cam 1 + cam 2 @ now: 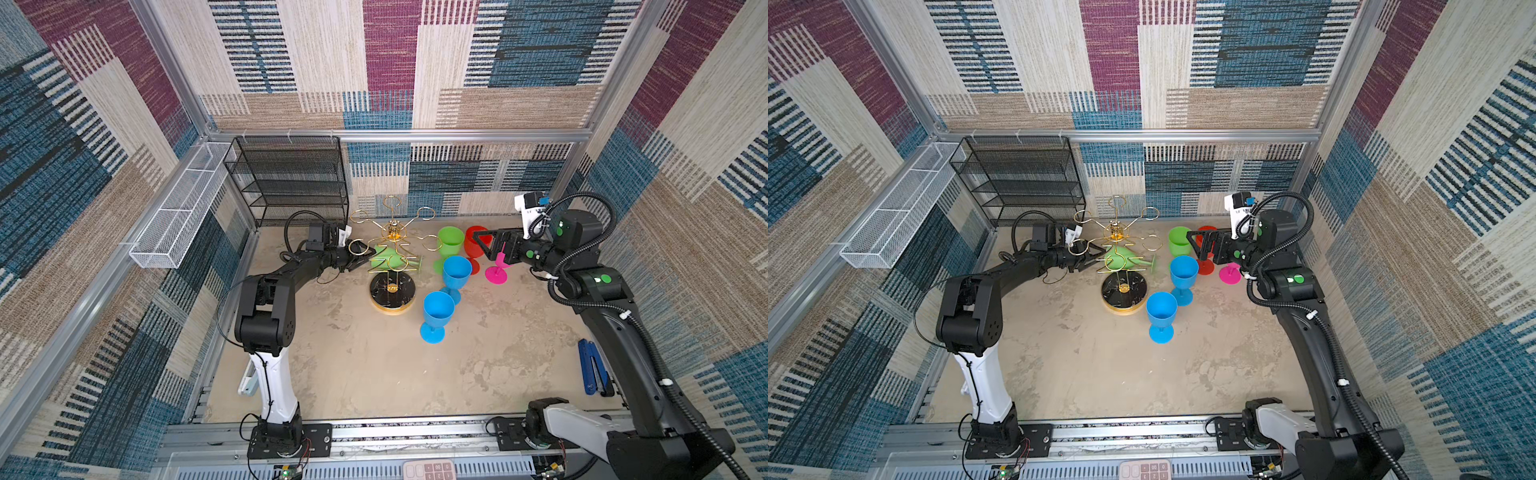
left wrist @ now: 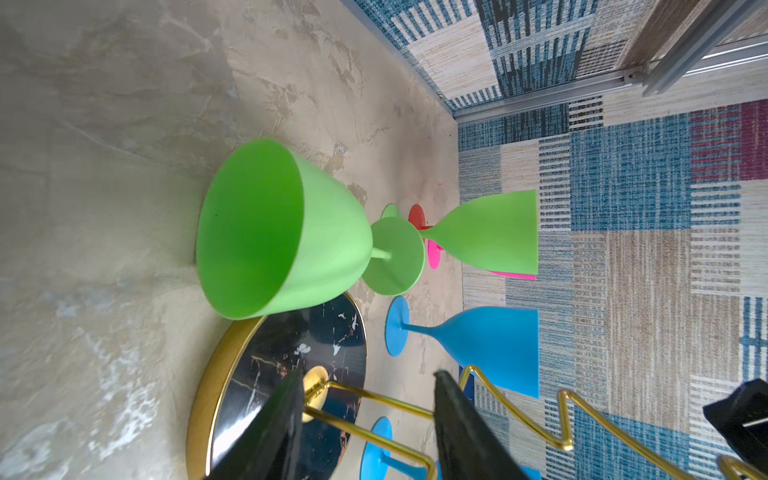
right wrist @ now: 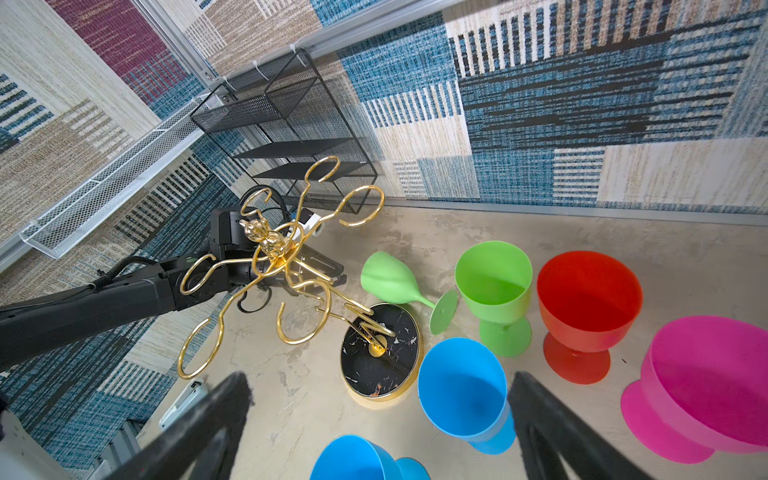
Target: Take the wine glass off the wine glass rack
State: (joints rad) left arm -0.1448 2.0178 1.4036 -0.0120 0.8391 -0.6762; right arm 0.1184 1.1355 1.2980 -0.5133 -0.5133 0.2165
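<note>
The left pincer (image 1: 360,260) is sitting low beside the wine glass rack (image 1: 393,237), jaws about half apart. The zigzag stem wire is running across the gap, and I cannot tell if it is touching them. All six rings are hanging empty. The wine glass (image 2: 291,232), a green one, is lying on its side on the surface (image 1: 374,365), just beyond the rack's base (image 2: 282,361). So I am judging the removal as nearly complete. To finish well, the left arm should be moving in carefully, so the stem is not snagging and tipping the rack.

Further right, a standing green glass (image 1: 450,241), two blue glasses (image 1: 456,270) and a red glass (image 1: 473,245) are crowding together. The right pincer (image 1: 485,248) is hovering with jaws wide beside the upright pink glass (image 3: 715,374), holding nothing. It should be lifting away without brushing these neighbours.
</note>
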